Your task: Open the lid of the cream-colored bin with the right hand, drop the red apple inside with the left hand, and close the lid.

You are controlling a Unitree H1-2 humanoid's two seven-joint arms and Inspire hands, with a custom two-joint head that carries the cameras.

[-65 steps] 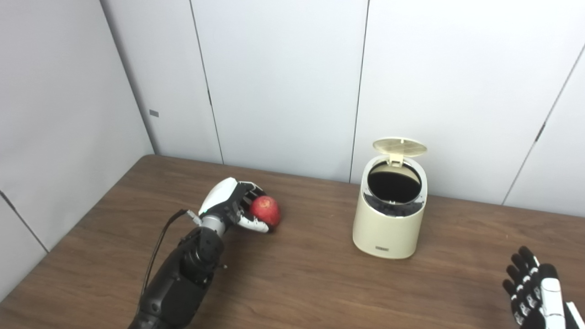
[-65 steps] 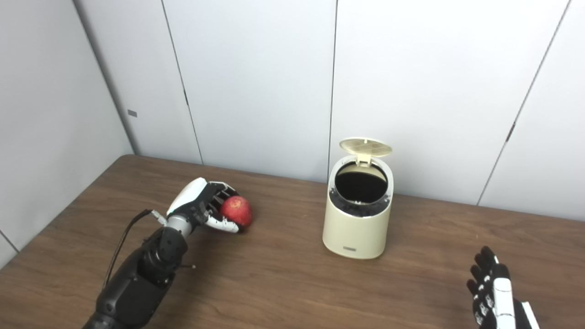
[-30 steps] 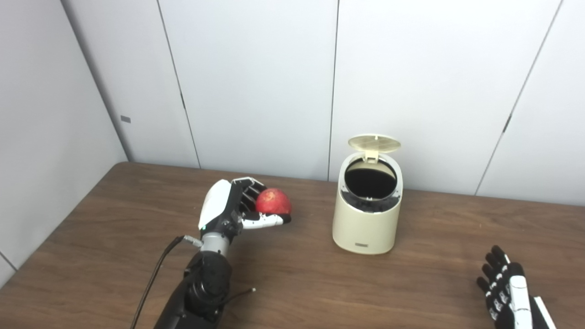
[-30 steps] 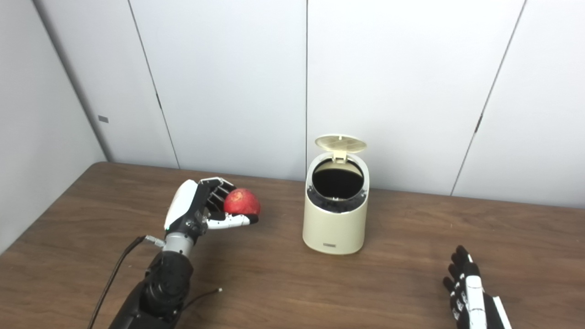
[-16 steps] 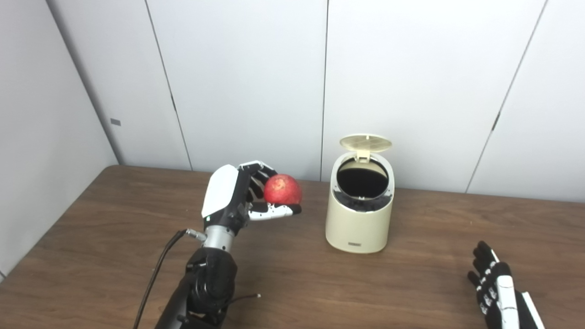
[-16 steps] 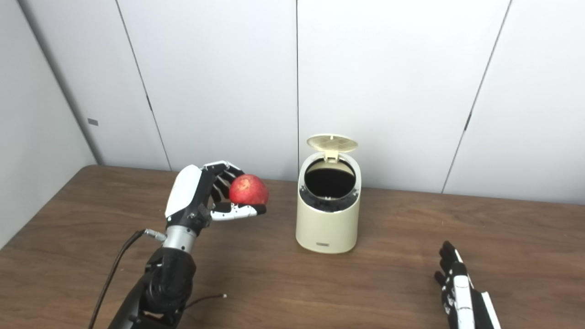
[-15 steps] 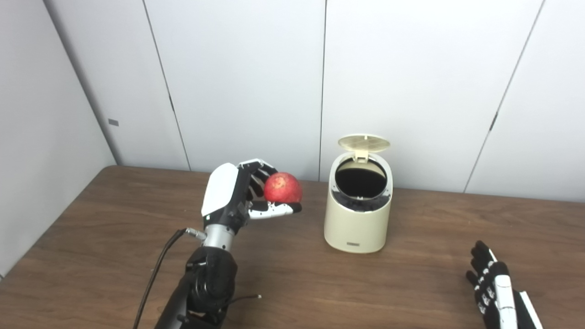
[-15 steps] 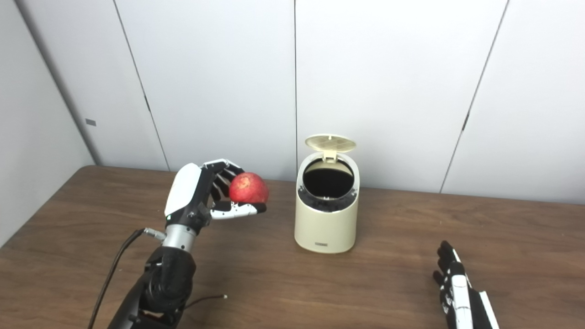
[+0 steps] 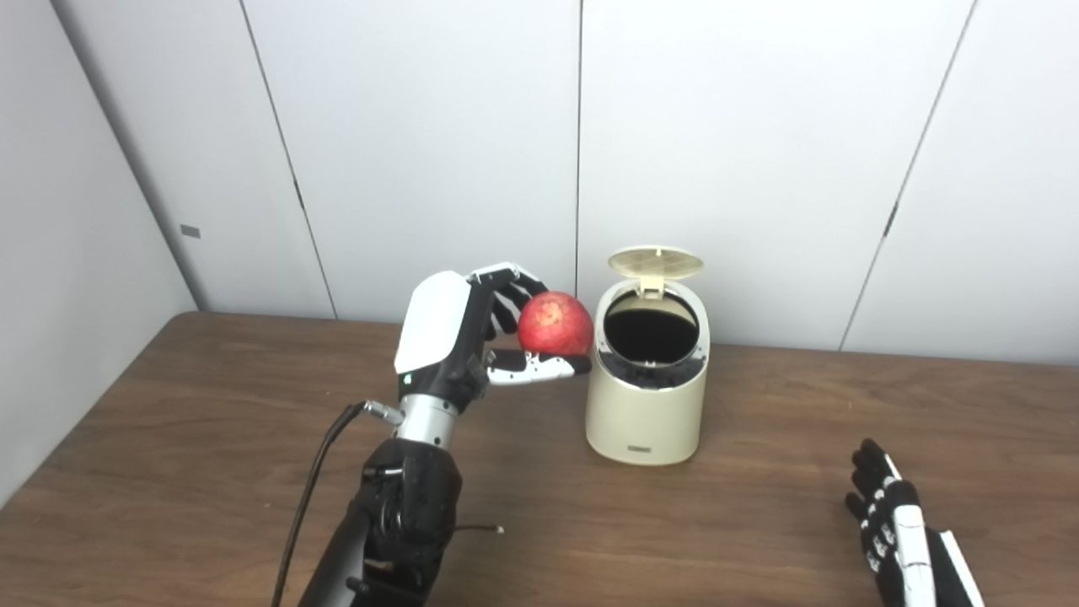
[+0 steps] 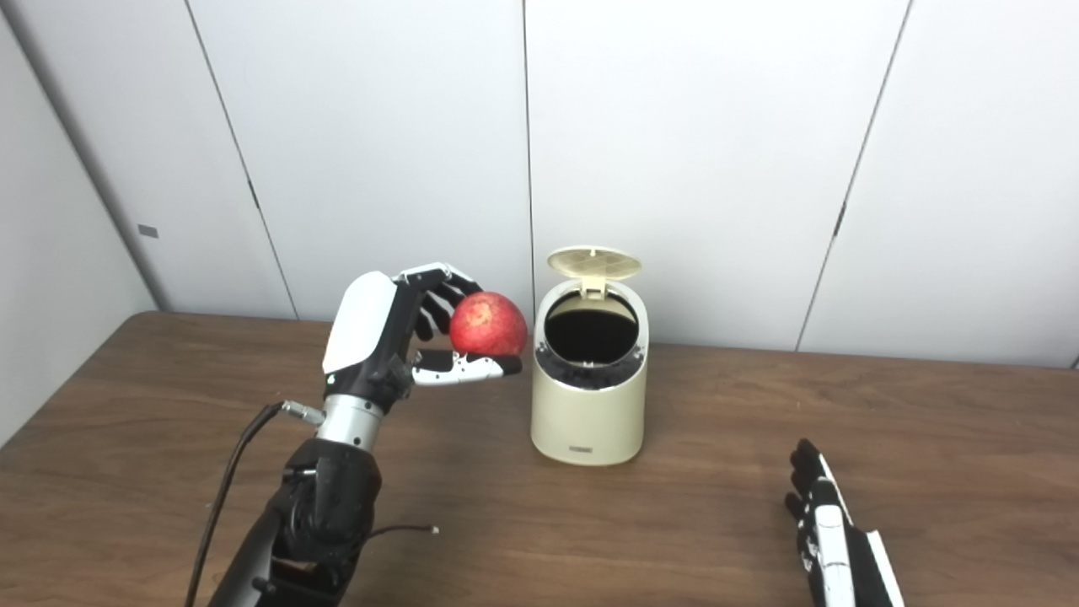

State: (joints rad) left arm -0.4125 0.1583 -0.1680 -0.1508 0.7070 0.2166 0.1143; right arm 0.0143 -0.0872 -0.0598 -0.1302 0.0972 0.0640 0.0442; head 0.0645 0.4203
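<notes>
Left eye view: apple held up beside the open bin

Left eye view and right eye view agree on the layout, so the cream-colored bin [image 9: 647, 392] serves as the landmark. It stands upright on the brown worktop [image 9: 211, 438], close to the wall panels behind it, with its round lid [image 9: 655, 262] swung up and back on the rear hinge, leaving the dark mouth uncovered. By the look of things, the opening step is done.

Just to the left of the bin, level with its upper rim, the left hand [image 9: 459, 333] is raised off the worktop and closed around the red apple [image 9: 555, 324]. The thumb runs under the fruit and the fingers curl over its far side, so the apple sits cupped, clear of the worktop. In the left eye view the apple appears to touch the bin's left edge; the right eye view shows a narrow gap between them, so they are close but apart. The apple is beside the mouth, not over it.

Well to the right of the bin and nearer the camera, the right hand [image 10: 822, 527] lies low by the worktop with its fingers straight and slightly apart, holding nothing.

The step in hand, as I judge it, is carrying the apple to the opening. The next move calls for bringing the fruit a little higher and rightward until it is centred over the mouth, clear of the upright lid, and only then loosening the fingers. After that the lid remains to be closed.
</notes>
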